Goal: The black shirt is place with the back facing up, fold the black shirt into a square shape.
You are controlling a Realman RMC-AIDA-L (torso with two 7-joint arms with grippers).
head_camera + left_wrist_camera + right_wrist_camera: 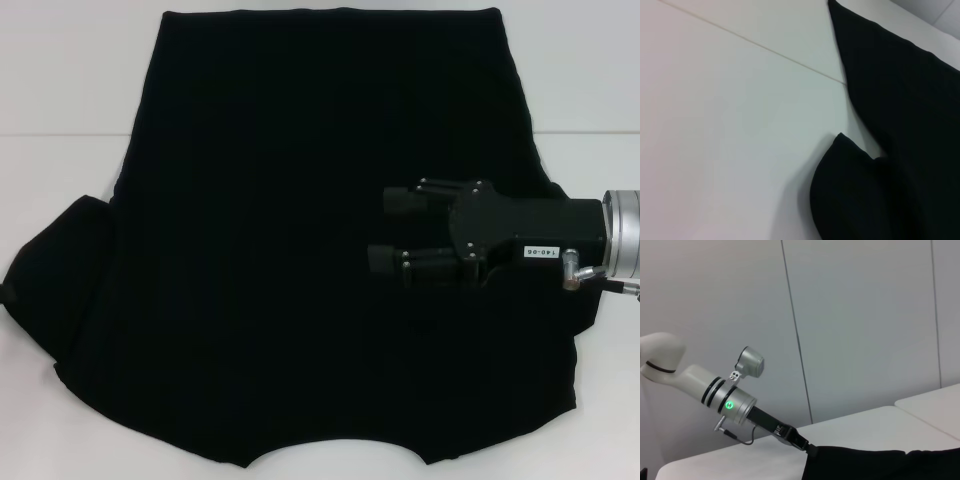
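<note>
1 black shirt (300, 250): soft, matte, plain fabric, spread flat on white table (60, 80), 1 sleeve bunched at left edge. 2 grippers. Right gripper (385, 230) hard black, over shirt's right half, fingers (400, 199) apart, nothing between. Left gripper (807, 448) at shirt's edge in right wrist view; closed.
</note>
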